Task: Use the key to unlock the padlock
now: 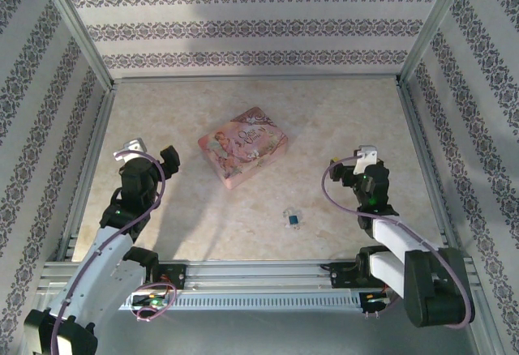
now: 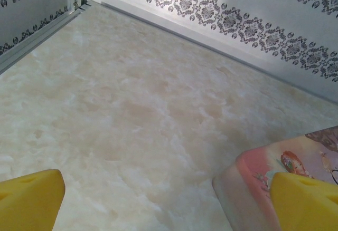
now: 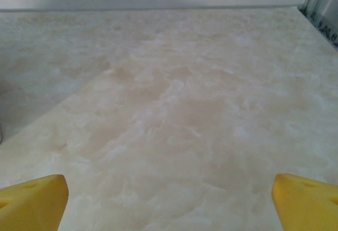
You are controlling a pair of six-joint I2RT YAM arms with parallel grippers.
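Legible text, labels, numbers: none. Pink box (image 1: 246,146) on the table (image 1: 340,128): lid bears printed figures and what looks like a line of curly script, too small and blurred to read.

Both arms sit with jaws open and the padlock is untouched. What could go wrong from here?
The padlock is tiny and lies loose on the table, so the wide fingers may push it rather than pinch it.
In the top view I cannot tell a key apart from the padlock, so a grasp could take the wrong part.
The pink box sits close beside the left gripper, and a sideways swing might bump it.
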